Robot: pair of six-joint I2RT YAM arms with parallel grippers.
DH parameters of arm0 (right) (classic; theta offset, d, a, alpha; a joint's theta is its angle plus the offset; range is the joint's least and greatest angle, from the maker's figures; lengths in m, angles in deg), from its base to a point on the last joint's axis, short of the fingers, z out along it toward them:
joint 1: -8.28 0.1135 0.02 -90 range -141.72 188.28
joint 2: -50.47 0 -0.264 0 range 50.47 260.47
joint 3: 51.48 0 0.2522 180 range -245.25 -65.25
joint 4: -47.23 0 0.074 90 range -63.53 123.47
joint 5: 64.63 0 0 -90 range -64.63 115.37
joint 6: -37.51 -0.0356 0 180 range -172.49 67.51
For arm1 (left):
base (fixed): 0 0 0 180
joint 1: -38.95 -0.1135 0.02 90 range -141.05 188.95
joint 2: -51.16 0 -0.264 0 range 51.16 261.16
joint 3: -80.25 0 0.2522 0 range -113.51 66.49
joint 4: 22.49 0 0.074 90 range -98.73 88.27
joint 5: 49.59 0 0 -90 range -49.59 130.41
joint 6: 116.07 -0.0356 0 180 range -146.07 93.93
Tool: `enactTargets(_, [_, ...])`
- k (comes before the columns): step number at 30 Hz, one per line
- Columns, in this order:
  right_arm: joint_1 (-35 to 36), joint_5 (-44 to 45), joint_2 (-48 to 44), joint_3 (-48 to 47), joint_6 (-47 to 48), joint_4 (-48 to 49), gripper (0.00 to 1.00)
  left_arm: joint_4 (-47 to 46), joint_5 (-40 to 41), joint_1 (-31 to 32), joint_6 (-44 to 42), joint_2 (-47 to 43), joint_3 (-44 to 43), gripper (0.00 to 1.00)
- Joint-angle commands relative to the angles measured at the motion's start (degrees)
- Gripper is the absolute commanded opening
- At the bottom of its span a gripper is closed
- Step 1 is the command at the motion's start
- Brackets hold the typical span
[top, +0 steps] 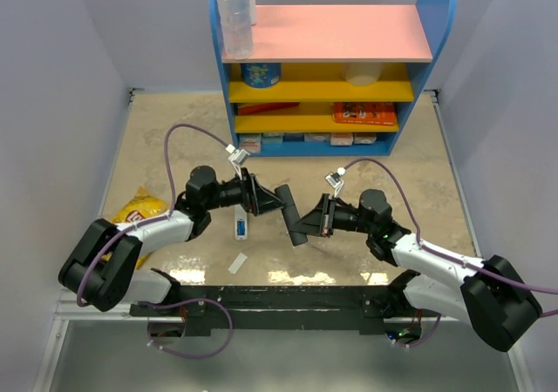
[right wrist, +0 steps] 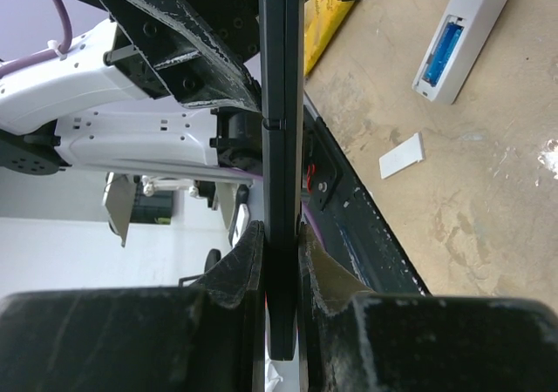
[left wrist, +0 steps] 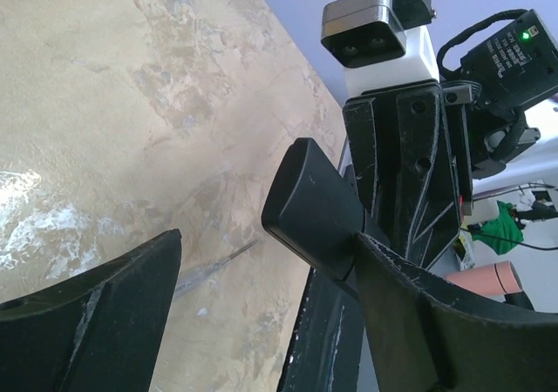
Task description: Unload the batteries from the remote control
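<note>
From overhead I am watching both arms meeting above the middle of the counter (top: pixel 166 139). The right gripper (top: pixel 310 223) is clamping a black remote (top: pixel 289 212) by one end, and the left gripper (top: pixel 275 199) is standing wide around the other end. The right wrist camera is giving me the remote edge-on, pinched tight between both fingers (right wrist: pixel 240 270). The left wrist camera is showing that remote's rounded tip close against one finger, with the other finger well apart from it. Both the right wrist view and the overhead view are letting me see the blue battery (right wrist: pixel 440 49), which is sitting in the open compartment of a white remote (right wrist: pixel 475 13) lying on the counter. A small white cover (right wrist: pixel 402 155) is lying near it. Overhead, a yellow chip bag (top: pixel 139 209) is lying beside the left arm.
</note>
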Motion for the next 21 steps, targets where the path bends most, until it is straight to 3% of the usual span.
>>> enactTargets(1, [0.20,-1.58,-0.43,-1.38,-0.40,4.48,0.00,1.27,4.37,0.23,-4.19,1.03,-2.35,0.82])
enactTargets(13, [0.29,-1.24,-2.37,0.46,0.56,1.59,0.00,6.29,8.68,0.14,-6.39,5.34,-7.19,0.75])
enactTargets(21, [0.20,-0.79,-1.31,0.11,1.18,0.61,0.00,8.39,5.79,-1.09,-5.07,0.52,-8.85,0.85])
